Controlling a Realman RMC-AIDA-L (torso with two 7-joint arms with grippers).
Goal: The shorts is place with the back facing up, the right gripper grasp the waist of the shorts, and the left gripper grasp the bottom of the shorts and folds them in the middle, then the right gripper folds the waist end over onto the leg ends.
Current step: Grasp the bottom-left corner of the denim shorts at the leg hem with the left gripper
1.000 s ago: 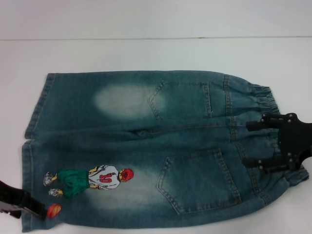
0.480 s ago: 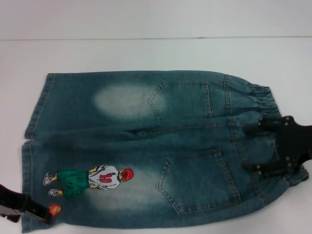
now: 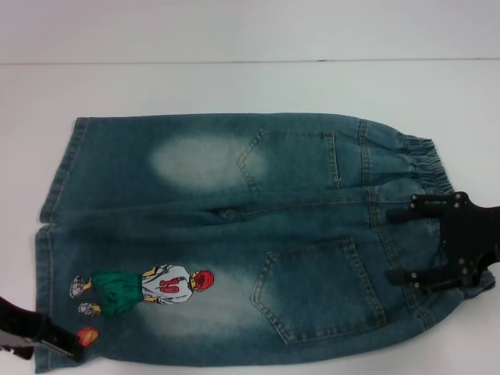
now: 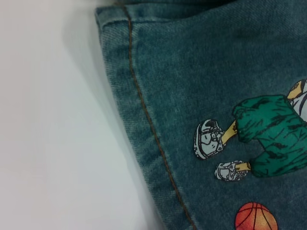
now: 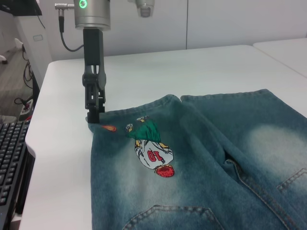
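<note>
The shorts [image 3: 234, 234] lie flat on the white table, back up, with two patch pockets showing. The ruffled waist [image 3: 426, 160] is at the right and the bottom of the shorts [image 3: 45, 234] at the left, beside the cartoon print [image 3: 148, 285] and orange ball [image 3: 87, 336]. My right gripper [image 3: 400, 244] is open over the near half of the waist, its fingers [image 3: 406, 212] spread wide apart. My left gripper [image 3: 74, 348] sits at the near leg hem's corner. In the right wrist view it [image 5: 94, 117] points straight down, its tip at the hem beside the ball [image 5: 109, 128]. The left wrist view shows the hem [image 4: 144, 120] close up.
White table [image 3: 234, 86] extends beyond the shorts on the far and left sides. In the right wrist view a black keyboard [image 5: 9, 163] lies past the table's edge [image 5: 33, 143], and a second table [image 5: 288, 48] stands off to one side.
My right gripper has shifted a little toward the near edge along the waist, still open. My left gripper has opened wide at the hem corner by the orange ball.
</note>
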